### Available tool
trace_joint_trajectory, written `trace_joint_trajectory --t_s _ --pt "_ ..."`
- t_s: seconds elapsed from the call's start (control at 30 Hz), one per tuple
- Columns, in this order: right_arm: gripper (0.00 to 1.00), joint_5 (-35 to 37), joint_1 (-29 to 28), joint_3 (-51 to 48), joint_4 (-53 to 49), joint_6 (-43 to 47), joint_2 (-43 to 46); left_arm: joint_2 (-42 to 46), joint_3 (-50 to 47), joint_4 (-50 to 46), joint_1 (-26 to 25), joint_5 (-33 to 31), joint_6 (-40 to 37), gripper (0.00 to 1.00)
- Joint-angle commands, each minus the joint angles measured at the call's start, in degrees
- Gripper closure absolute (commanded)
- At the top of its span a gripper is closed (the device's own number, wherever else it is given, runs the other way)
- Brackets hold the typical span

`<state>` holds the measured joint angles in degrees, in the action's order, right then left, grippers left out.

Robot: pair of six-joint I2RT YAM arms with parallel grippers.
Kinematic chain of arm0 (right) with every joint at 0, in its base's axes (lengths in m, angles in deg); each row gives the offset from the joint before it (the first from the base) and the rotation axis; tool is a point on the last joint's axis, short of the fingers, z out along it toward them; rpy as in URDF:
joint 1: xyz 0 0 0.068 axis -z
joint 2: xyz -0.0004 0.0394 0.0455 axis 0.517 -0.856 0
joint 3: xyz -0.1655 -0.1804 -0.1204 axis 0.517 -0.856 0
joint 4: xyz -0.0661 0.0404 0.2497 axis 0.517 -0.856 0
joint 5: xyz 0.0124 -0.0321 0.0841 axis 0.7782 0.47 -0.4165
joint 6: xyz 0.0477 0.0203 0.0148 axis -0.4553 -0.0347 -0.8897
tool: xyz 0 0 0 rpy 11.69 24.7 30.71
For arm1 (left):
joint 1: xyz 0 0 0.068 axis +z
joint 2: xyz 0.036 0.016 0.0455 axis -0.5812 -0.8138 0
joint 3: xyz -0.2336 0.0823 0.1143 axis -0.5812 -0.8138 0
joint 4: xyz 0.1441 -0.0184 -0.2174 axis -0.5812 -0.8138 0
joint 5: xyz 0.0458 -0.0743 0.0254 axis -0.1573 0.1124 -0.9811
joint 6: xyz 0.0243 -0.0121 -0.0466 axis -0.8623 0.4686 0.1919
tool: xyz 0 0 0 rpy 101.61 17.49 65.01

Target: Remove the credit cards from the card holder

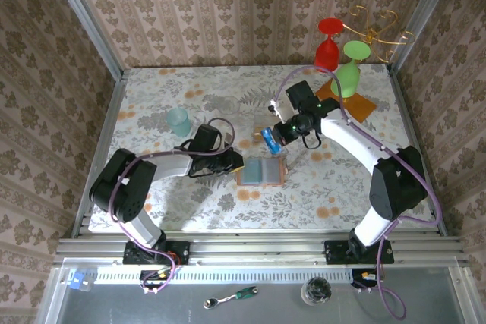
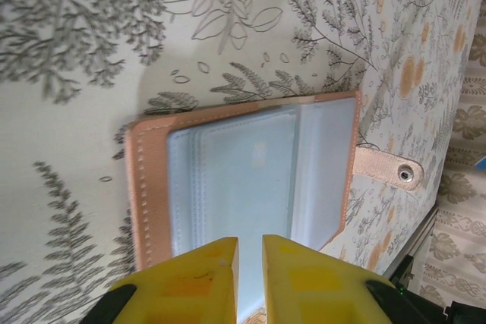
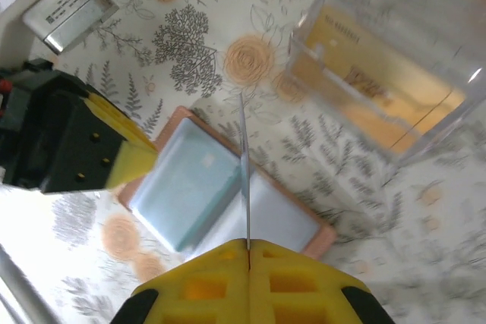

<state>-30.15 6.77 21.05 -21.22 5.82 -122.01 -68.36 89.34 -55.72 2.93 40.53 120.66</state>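
The job looks nearly done: the card holder (image 1: pixel 262 172) lies open and flat near the middle of the surface (image 1: pixel 152 96), and the pale pocket panels facing up show no card in them, as far as the left wrist view lets one judge. The right claw (image 3: pixel 248 246) is clamped on the blue-teal card (image 1: pixel 270 140), lifted clear at about 12 o'clock from the holder; from its own wrist camera the card is a thin, rigid sliver seen edge-on. At 1 o'clock from the holder in that view stands a clear box (image 3: pixel 380 73) with a flat orange-tan piece inside, possibly the second card. What remains is probably to set the blue one down. The left claw (image 2: pixel 250 244) sits at the holder's 9 o'clock edge, its yellow pads a narrow slit apart, gripping nothing that I can see. The holder has a stitched tan leather-like border, frosted grey-blue sleeves, and a strap (image 2: pixel 395 168) with a metal snap.
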Motion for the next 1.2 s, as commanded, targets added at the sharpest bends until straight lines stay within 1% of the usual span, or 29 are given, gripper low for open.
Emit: trace_joint_trajectory --t_s 0.0,0.07,0.17,0.4,0.73,0.8,0.87,1.17 --pt "1.0 6.26 0.12 4.35 -5.01 18.0 -1.22 2.35 -1.6 0.27 0.95 -0.22 0.14 0.83" --pt "1.0 9.64 0.17 7.01 -5.78 22.21 -2.65 3.01 -2.06 0.22 1.44 -0.12 0.08 0.82" --pt "1.0 12.38 0.21 11.4 -7.66 27.52 -5.54 4.0 -2.75 -0.25 2.08 -0.15 -0.14 0.82" --pt "1.0 12.33 0.79 23.9 -13.86 34.34 -15.33 5.43 -3.39 -1.99 3.72 0.22 -1.02 0.82" --pt "1.0 12.32 1.68 40.56 -22.12 38.94 -28.25 6.74 -3.66 -3.74 6.07 1.17 -2.16 0.83" --pt "1.0 12.21 1.93 43.59 -23.97 39.79 -30.48 6.79 -3.7 -3.99 7.84 1.33 -2.37 0.82" --pt "1.0 12.22 2.12 46.73 -26.03 40.72 -32.82 6.83 -3.6 -4.14 8.24 1.51 -2.47 0.82" --pt "1.0 11.15 2.47 56.05 -31.69 43.62 -40.21 6.59 -3.75 -4.48 9.47 2.1 -2.78 0.83"
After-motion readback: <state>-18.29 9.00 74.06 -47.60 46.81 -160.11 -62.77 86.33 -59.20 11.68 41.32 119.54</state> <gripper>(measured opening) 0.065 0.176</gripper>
